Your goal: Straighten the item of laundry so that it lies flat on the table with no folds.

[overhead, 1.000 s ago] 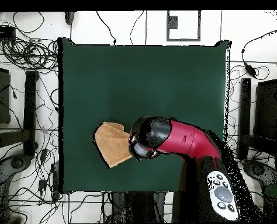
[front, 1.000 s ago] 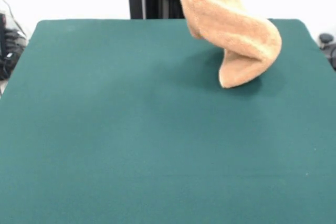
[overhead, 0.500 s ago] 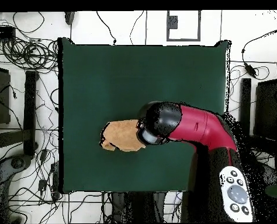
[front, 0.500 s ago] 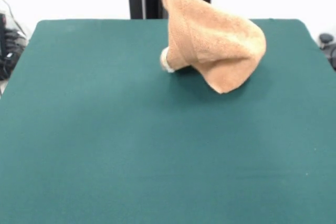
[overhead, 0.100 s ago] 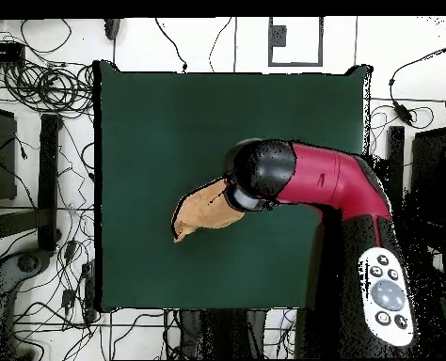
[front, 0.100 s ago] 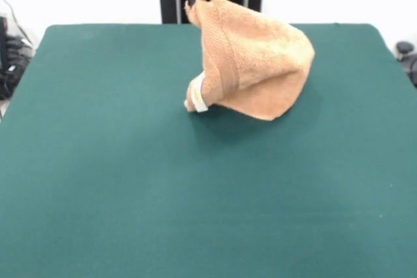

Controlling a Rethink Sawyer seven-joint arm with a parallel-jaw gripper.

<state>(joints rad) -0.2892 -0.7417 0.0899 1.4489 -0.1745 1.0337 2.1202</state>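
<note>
Jaws pinching towel (front, 0.100 s ago: 251, 56) corner, peak up, draping onto table (front, 0.100 s ago: 130, 180)

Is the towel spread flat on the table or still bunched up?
Bunched up. The towel hangs in a draped cone from one raised corner, with only its lower edge and white label near the table.

Off-task clutter only
Tangled cables (overhead, 0.100 s ago: 48, 89) on the floor, well apart from the end effector (overhead, 0.100 s ago: 238, 196); dark stands (overhead, 0.100 s ago: 50, 174) flanking it.
</note>
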